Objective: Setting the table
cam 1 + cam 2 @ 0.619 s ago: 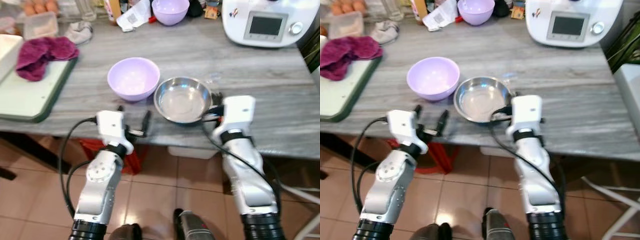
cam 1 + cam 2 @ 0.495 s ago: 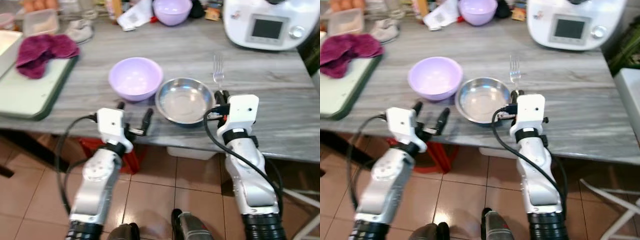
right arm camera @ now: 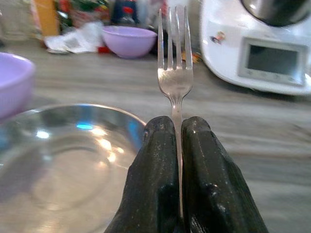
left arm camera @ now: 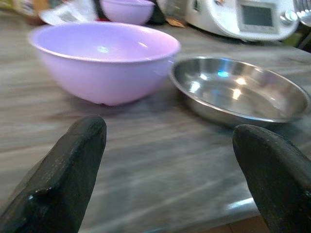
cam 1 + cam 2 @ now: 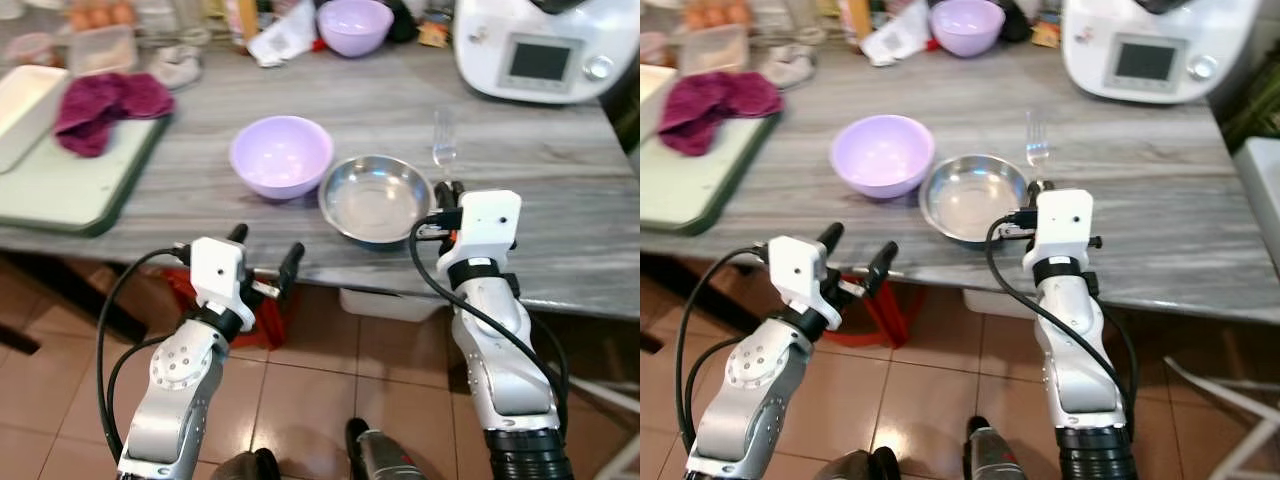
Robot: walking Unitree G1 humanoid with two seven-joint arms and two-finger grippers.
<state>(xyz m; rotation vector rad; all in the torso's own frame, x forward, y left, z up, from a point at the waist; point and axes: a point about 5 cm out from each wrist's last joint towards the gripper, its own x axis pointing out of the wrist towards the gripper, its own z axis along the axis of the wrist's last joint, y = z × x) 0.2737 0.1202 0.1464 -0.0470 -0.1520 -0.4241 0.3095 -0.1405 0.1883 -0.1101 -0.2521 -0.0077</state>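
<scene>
A silver fork (image 3: 175, 58) is held level, tines to the back, in my right gripper (image 3: 177, 127), which is shut on its handle. This gripper (image 5: 446, 190) hovers over the grey table (image 5: 560, 180), just right of the steel bowl (image 5: 375, 197). A lilac bowl (image 5: 281, 156) sits touching the steel bowl's left side. My left gripper (image 5: 263, 260) is open and empty at the table's front edge, in front of the lilac bowl (image 4: 104, 58). The left wrist view looks between the black fingers (image 4: 73, 160) at both bowls.
A green tray (image 5: 60, 190) at the left carries a maroon cloth (image 5: 105, 105) and a white dish (image 5: 25, 100). A white kitchen machine (image 5: 540, 50) stands at the back right. Another lilac bowl (image 5: 355, 25) and clutter line the back. A red stool (image 5: 265, 310) is under the table.
The fork is still held level in my right gripper beside the steel bowl. My left gripper has drawn back a little at the table's front edge. The camera shifted slightly.
</scene>
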